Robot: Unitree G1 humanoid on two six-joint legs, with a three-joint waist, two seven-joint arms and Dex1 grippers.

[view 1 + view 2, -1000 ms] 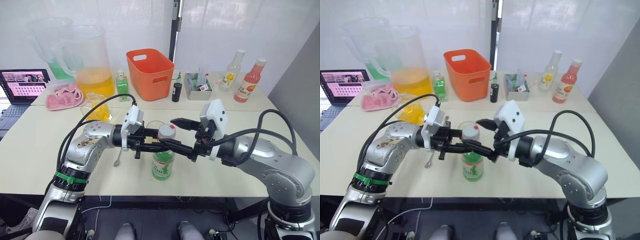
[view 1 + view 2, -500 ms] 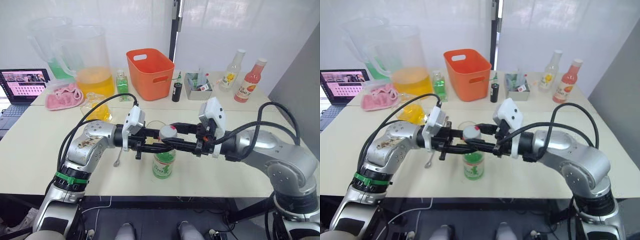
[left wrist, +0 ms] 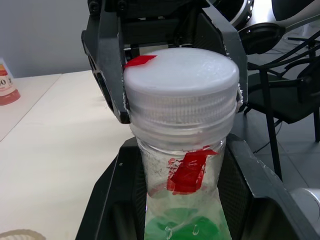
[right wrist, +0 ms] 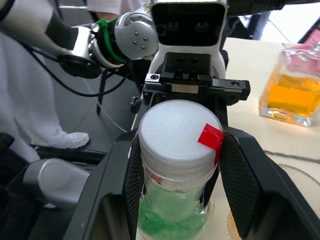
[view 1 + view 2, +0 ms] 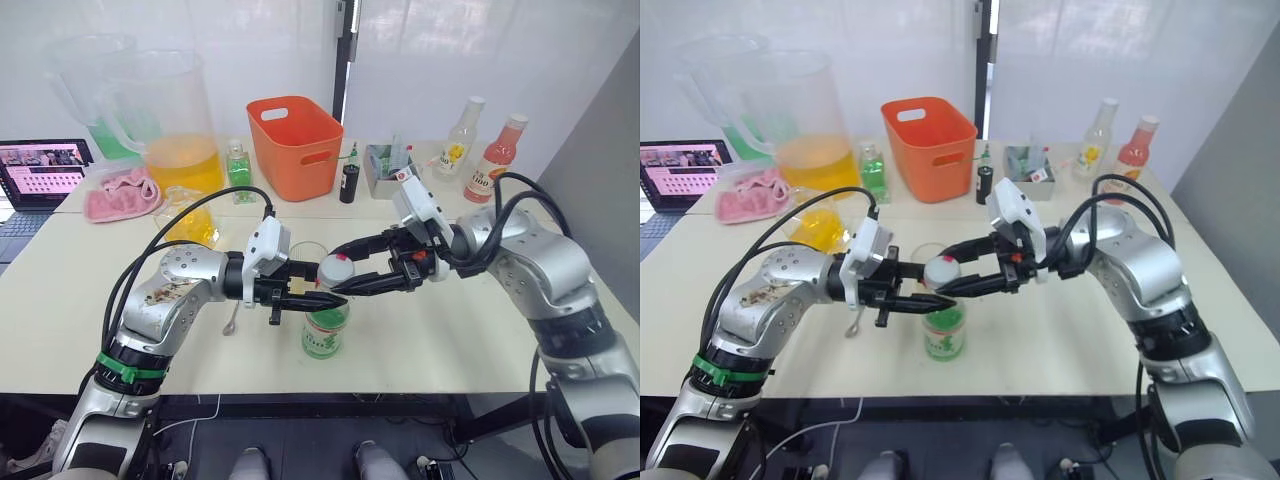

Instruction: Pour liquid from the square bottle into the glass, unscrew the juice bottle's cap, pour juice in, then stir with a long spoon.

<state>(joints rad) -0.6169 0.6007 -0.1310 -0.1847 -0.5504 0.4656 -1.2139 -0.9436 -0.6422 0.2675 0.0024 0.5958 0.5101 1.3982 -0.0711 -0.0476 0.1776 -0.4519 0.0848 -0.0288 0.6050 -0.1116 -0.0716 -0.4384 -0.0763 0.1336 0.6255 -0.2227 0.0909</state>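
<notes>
Here my left end effector (image 5: 318, 297) was clenched on the neck of the juice bottle (image 5: 326, 325), which stood upright on the table (image 5: 440, 340) just in front of the glass (image 5: 309, 256). My right end effector (image 5: 345, 271) grasped the white cap (image 5: 335, 271) from the other side. The square bottle (image 5: 192, 216) stood apart, to the left.

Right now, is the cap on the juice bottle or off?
On. The white cap sits on the juice bottle neck, right gripper around it, left gripper holding the neck.
</notes>
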